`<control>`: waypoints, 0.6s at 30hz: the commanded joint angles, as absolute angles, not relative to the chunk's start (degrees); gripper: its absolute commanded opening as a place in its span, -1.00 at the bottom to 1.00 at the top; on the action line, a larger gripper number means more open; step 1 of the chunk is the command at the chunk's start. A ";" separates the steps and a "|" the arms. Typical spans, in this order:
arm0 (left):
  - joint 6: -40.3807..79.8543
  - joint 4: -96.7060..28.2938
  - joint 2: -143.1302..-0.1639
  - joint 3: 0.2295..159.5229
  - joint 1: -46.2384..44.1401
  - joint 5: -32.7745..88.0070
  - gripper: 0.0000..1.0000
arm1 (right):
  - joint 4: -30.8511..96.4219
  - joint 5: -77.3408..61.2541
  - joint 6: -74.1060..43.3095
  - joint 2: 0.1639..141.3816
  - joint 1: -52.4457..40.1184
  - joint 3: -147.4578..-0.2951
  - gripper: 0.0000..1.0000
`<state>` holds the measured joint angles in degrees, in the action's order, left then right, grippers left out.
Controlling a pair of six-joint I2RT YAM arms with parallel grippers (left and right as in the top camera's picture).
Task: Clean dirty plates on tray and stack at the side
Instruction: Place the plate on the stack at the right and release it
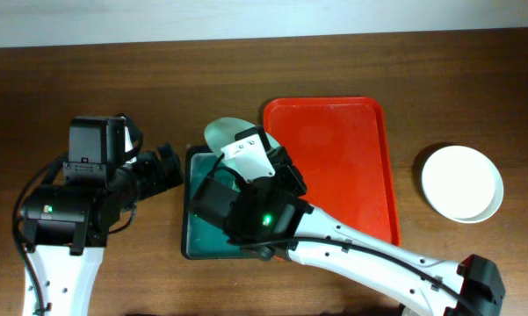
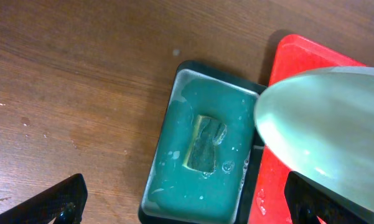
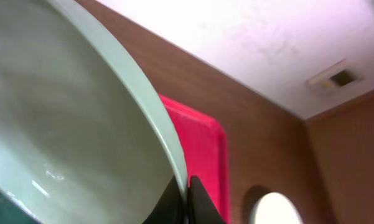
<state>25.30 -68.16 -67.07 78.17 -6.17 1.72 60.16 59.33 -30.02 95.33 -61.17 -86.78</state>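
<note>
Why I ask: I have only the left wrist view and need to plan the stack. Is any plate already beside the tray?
Observer: Yes, a white plate lies off to the right of the tray. I can't tell whether another sits under it.
Operator: Anything left on the tray?
Observer: No, overhead shows nothing on it.
Operator: What holds the mint plate filling my view?
Observer: The right gripper, shut on its rim.
</note>
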 commanded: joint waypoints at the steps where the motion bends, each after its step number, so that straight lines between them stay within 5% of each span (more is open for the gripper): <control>1: 24.56 -68.25 -67.00 78.85 -5.82 1.76 0.99 | 59.99 38.33 -35.24 95.53 -55.53 -87.68 -0.92; 5: 24.56 -68.27 -67.00 78.85 -5.85 1.76 0.99 | 59.61 6.28 -25.52 94.35 -41.74 -88.60 -0.92; 9: 24.56 -68.27 -67.00 78.85 -5.82 1.76 0.99 | 62.54 -9.96 -23.73 90.65 -25.30 -88.73 -0.92; 18: 24.56 -68.27 -67.00 78.85 -5.82 1.76 0.99 | 72.84 -14.31 -16.75 90.80 20.58 -87.99 -0.92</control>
<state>25.30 -68.16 -67.07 78.22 -6.17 1.69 72.10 -12.25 -20.51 91.07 10.79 -87.68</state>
